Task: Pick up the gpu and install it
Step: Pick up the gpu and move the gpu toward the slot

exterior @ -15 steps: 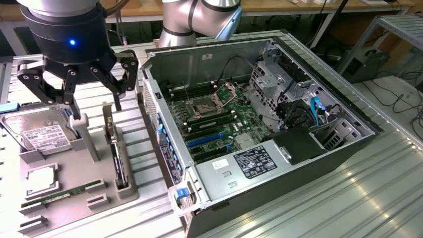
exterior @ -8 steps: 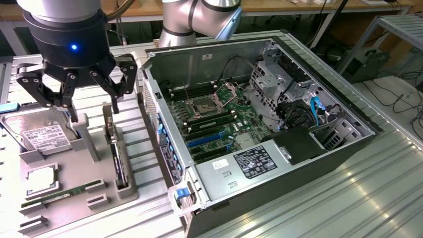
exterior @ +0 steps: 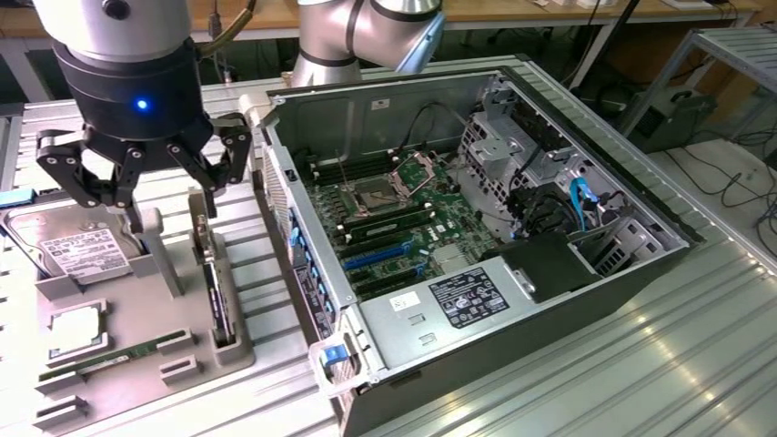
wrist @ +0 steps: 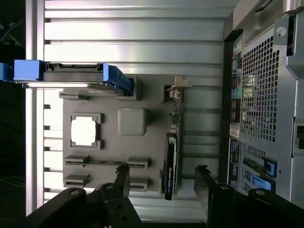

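The gpu [exterior: 216, 282] stands on edge in a slot of the grey holder tray [exterior: 158, 314], to the exterior view's left of the open computer case [exterior: 631, 264]. I see it edge-on as a thin dark card [wrist: 171, 161] with a pale metal bracket [wrist: 176, 88] at one end. My gripper [exterior: 158, 202] hovers above the tray, over the gpu's far end and clear of it. Its jaws are open with nothing between them. In the wrist view, the gripper [wrist: 163, 179] has its two black fingers on either side of the card's near end.
On the tray sit a hard drive [exterior: 79, 250] with blue rails [wrist: 71, 76], a CPU [exterior: 73, 323] and a RAM stick [exterior: 109, 355]. The motherboard [exterior: 388, 214] lies inside the case with blue expansion slots [exterior: 377, 257]. The case wall [wrist: 259, 95] rises beside the tray.
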You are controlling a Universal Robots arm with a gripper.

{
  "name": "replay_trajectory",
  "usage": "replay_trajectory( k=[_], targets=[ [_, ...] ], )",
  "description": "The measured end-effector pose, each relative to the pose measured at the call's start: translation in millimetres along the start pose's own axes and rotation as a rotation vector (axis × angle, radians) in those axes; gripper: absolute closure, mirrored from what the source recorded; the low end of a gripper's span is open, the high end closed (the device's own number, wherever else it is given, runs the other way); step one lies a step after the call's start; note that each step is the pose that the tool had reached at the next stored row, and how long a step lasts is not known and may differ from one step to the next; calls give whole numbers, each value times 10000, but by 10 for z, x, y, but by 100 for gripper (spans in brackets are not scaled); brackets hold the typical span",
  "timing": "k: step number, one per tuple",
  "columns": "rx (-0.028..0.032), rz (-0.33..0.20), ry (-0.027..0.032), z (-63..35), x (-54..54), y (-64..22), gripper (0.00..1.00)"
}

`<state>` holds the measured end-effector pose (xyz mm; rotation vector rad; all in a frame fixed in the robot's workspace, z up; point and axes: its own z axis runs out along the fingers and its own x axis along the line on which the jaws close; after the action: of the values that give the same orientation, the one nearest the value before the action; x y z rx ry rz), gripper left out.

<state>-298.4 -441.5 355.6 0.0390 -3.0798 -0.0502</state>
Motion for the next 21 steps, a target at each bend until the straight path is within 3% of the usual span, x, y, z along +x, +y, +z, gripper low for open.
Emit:
replay_trajectory(
  k=[21],
  targets=[
    [-1,-1,0,400,-24,-13,34]
  ],
)
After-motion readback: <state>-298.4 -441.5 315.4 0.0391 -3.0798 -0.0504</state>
